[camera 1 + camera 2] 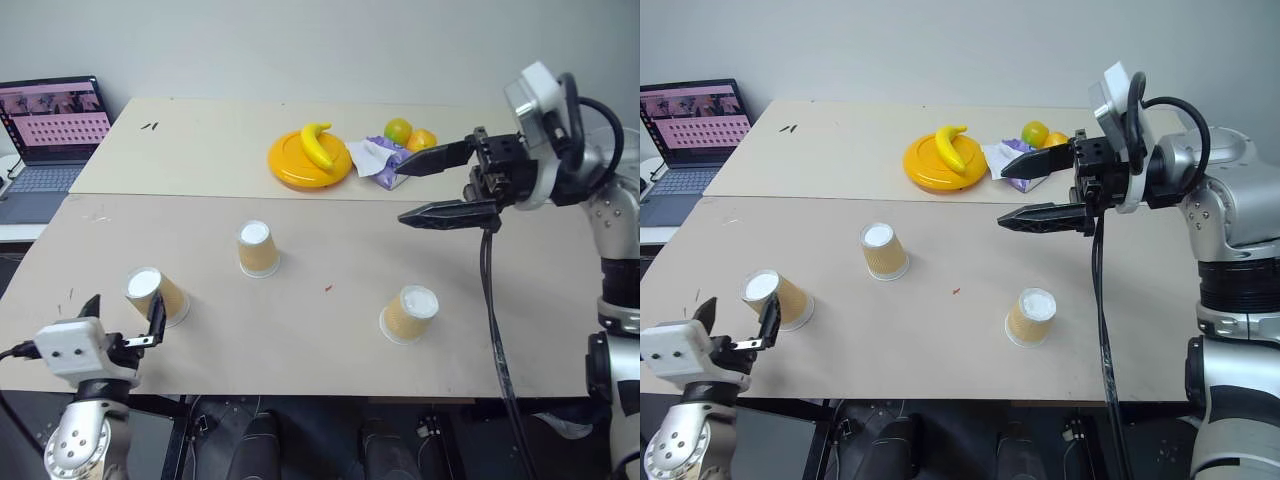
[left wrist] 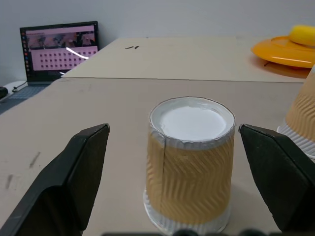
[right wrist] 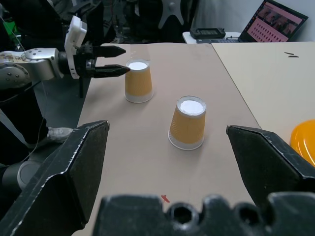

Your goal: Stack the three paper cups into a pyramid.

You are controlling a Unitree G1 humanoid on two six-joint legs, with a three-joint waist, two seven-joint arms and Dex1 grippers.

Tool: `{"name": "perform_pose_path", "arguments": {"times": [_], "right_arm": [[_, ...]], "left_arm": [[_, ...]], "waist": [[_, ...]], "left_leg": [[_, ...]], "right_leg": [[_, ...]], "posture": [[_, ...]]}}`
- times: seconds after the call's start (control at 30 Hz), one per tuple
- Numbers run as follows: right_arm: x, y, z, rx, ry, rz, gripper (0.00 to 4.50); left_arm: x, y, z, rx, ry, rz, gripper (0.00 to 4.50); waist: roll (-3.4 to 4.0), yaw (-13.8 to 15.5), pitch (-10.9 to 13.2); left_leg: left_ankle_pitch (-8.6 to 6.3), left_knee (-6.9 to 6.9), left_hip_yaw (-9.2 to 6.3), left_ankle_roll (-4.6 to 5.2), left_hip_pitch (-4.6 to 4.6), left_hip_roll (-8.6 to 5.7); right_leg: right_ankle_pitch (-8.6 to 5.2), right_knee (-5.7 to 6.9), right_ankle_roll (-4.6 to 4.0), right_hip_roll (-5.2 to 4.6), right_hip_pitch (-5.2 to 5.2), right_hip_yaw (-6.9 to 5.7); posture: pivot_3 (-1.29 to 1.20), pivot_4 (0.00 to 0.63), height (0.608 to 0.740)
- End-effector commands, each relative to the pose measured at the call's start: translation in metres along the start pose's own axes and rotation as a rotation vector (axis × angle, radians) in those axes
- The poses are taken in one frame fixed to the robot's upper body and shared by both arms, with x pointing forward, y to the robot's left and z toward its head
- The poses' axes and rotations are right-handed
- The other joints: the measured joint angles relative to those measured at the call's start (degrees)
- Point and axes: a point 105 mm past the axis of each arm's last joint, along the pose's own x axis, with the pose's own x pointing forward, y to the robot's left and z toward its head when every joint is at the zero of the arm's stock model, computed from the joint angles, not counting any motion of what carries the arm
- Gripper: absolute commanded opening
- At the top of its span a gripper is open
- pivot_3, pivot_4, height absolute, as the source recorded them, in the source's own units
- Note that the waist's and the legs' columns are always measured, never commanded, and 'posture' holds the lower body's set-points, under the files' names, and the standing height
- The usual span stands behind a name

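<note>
Left gripper [image 1: 125, 322] is standing wide open, empty, framing nearest cup [image 1: 155, 294].
Right gripper [image 1: 440, 185] is hovering open (empty); an off-centre closing risks tipping the cup.

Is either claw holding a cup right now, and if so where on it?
Nothing is held. The left claw is open in front of the nearest cup; the right claw hangs open above the table.

I see a tan surface [image 1: 330, 330] carrying three upside-down paper cups [image 1: 258, 247] [image 1: 155, 295] [image 1: 411, 312], set apart; farther back sit a yellow plate [image 1: 290, 165] and oranges [image 1: 410, 134].
</note>
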Motion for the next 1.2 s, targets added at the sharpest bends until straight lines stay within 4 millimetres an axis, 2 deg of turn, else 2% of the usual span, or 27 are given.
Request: {"name": "perform_pose_path", "arguments": {"times": [0.03, 0.2, 0.3, 0.33, 0.37, 0.5, 0.53, 0.67, 0.73, 0.77, 0.87, 1.0, 1.07, 1.2], "right_arm": [[-0.012, 0.005, 0.022, -0.074, -0.021, -0.04, 4.47], [-0.018, 0.008, 0.025, -0.079, -0.008, -0.067, 4.47], [-0.021, 0.01, 0.026, -0.082, 0.003, -0.093, 4.47], [-0.021, 0.011, 0.026, -0.083, 0.007, -0.099, 4.5], [-0.022, 0.011, 0.026, -0.083, 0.009, -0.103, 4.5], [-0.024, 0.015, 0.024, -0.08, 0.012, -0.123, 4.5], [-0.025, 0.015, 0.024, -0.079, 0.012, -0.128, 4.5], [-0.028, 0.015, 0.022, -0.071, 0.011, -0.15, 4.5], [-0.03, 0.014, 0.02, -0.067, 0.012, -0.161, 4.5], [-0.031, 0.013, 0.018, -0.064, 0.014, -0.167, 4.5], [-0.033, 0.014, 0.016, -0.059, 0.015, -0.174, 4.5], [-0.036, 0.017, 0.013, -0.054, 0.014, -0.184, 4.5], [-0.039, 0.021, 0.01, -0.051, 0.017, -0.202, 4.5], [-0.042, 0.027, 0.008, -0.052, 0.018, -0.236, 4.5]], "left_arm": [[0.007, -0.002, -0.002, 0.012, -0.023, -0.012, 4.5], [0.018, -0.006, -0.013, 0.002, -0.017, -0.035, 4.5], [0.03, -0.007, -0.01, 0.004, -0.051, -0.046, 4.5], [0.034, -0.007, -0.009, 0.004, -0.06, -0.049, 3.98], [0.037, -0.008, -0.008, 0.006, -0.066, -0.053, 3.81], [0.046, -0.013, -0.002, 0.0, -0.093, -0.082, 2.49], [0.048, -0.014, 0.001, 0.002, -0.101, -0.084, 2.3], [0.057, -0.019, 0.018, 0.021, -0.138, -0.121, 2.3], [0.061, -0.034, 0.028, 0.004, -0.15, -0.208, 2.3], [0.062, -0.047, 0.033, -0.01, -0.15, -0.293, 2.3], [0.056, -0.078, 0.044, -0.039, -0.134, -0.504, 2.3], [0.038, -0.102, 0.061, -0.043, -0.095, -0.764, 2.3], [0.031, -0.108, 0.079, -0.02, -0.076, -0.923, 2.3], [0.026, -0.125, 0.102, 0.023, -0.042, -1.154, 2.3]], "waist": [[0.0, 0.1, 0.0], [0.0, 0.2, 0.0], [0.0, 0.5, 0.0], [0.0, 0.7, 0.0], [0.0, 0.8, 0.0], [0.0, 1.0, 0.0], [0.0, 1.0, 0.0], [0.0, 1.0, 0.0], [0.0, 1.0, 0.0], [0.0, 1.0, 0.0], [0.01, 1.1, 0.0], [0.01, 1.0, 0.0], [0.03, 0.9, 0.0], [0.06, 1.1, 0.0]], "left_leg": [[-0.01, -0.01, 0.0, 0.01, 0.0, 0.0], [-0.01, -0.02, 0.01, 0.01, 0.02, 0.0], [-0.01, -0.03, -0.01, 0.01, 0.01, 0.0], [-0.01, -0.03, 0.0, 0.01, 0.01, 0.0], [-0.01, -0.03, 0.0, 0.0, 0.01, 0.0], [-0.01, -0.02, 0.0, 0.0, -0.01, 0.0], [-0.01, -0.03, 0.01, 0.01, -0.02, 0.0], [0.0, -0.04, -0.01, 0.0, -0.01, 0.0], [0.0, -0.02, -0.01, 0.01, -0.01, 0.0], [0.0, -0.02, -0.01, 0.0, -0.01, 0.0], [0.0, -0.04, -0.03, 0.0, -0.01, 0.0], [-0.01, -0.05, 0.0, 0.01, -0.03, 0.0], [0.0, -0.09, -0.06, 0.01, -0.06, 0.06], [0.0, -0.06, -0.04, 0.01, -0.03, 0.05]], "right_leg": [[-0.01, 0.0, 0.01, 0.0, 0.0, 0.0], [-0.01, 0.0, 0.02, 0.0, -0.02, 0.0], [-0.01, 0.0, 0.02, 0.0, -0.01, 0.0], [-0.01, 0.01, 0.02, 0.0, -0.02, 0.0], [-0.01, 0.01, 0.02, 0.0, -0.02, 0.0], [0.0, -0.03, 0.03, 0.0, 0.0, -0.01], [0.0, -0.02, 0.03, 0.0, -0.01, 0.0], [0.0, 0.0, 0.04, 0.0, -0.02, -0.02], [0.0, 0.0, 0.04, 0.0, -0.01, -0.02], [0.0, -0.01, 0.04, 0.0, -0.01, -0.02], [0.0, 0.0, 0.05, 0.0, -0.01, -0.03], [-0.01, 0.0, 0.06, 0.0, -0.02, -0.01], [-0.03, 0.04, 0.04, 0.06, -0.09, -0.05], [-0.05, 0.06, 0.04, 0.05, -0.05, -0.04]], "posture": [[0.0, 0.15, 0.732], [0.0, 0.15, 0.732], [0.0, 0.15, 0.732], [0.0, 0.15, 0.732], [0.0, 0.15, 0.732], [0.0, 0.15, 0.732], [0.0, 0.15, 0.732], [0.0, 0.15, 0.732], [0.0, 0.15, 0.732], [0.0, 0.15, 0.732], [0.0, 0.15, 0.732], [0.0, 0.15, 0.732], [0.0, 0.15, 0.732], [0.0, 0.15, 0.732]]}}
